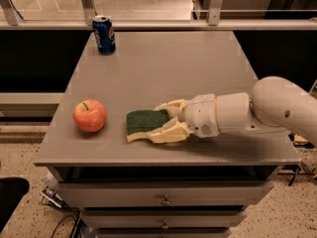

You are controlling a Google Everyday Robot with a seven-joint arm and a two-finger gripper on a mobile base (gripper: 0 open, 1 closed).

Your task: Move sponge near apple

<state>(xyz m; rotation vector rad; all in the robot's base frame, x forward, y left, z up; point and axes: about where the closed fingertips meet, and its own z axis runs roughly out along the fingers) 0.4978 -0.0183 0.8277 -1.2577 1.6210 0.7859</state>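
The sponge (140, 120), dark green on top with a pale yellow base, lies on the grey table (163, 63) near its front edge. My gripper (154, 121) reaches in from the right, level with the tabletop. Its cream fingers (168, 133) sit on the far and near sides of the sponge's right end, now opening. The red-orange apple (90, 115) stands to the left of the sponge, with a short gap of bare table between them. The sponge's right end is hidden between the fingers.
A blue soda can (104, 33) stands at the table's back left corner. Drawers with small knobs (165, 200) sit under the tabletop. A metal rail (158, 23) runs behind the table. My white arm (277, 108) crosses the right front part of the table.
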